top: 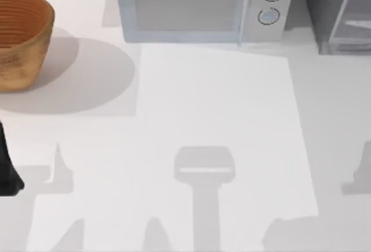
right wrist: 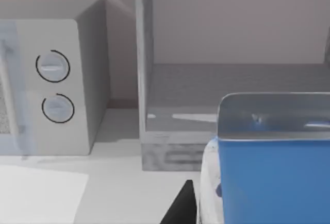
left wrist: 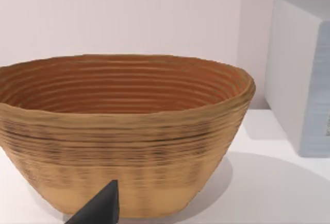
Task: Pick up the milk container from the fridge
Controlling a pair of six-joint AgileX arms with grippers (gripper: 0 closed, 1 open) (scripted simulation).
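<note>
We have the milk container (right wrist: 273,177) right at our right claw (right wrist: 193,203), one finger (right wrist: 180,208) against its side, just outside the open fridge (right wrist: 232,85). Grip state: can't tell. Step: carry-out w/ carton. Next: lift clear, confirm hold. Left claw (left wrist: 100,208) parked nr basket (left wrist: 124,136).

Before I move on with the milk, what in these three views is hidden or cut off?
- Blue-faced milk carton: right wrist view, its lower and far parts run off the frame.
- Right hand: one black finger beside the carton; whether it grips is unclear.
- Left hand: one dark fingertip before the woven brown basket.
- Dark grey fridge: top view, cropped at the right corner.
</note>
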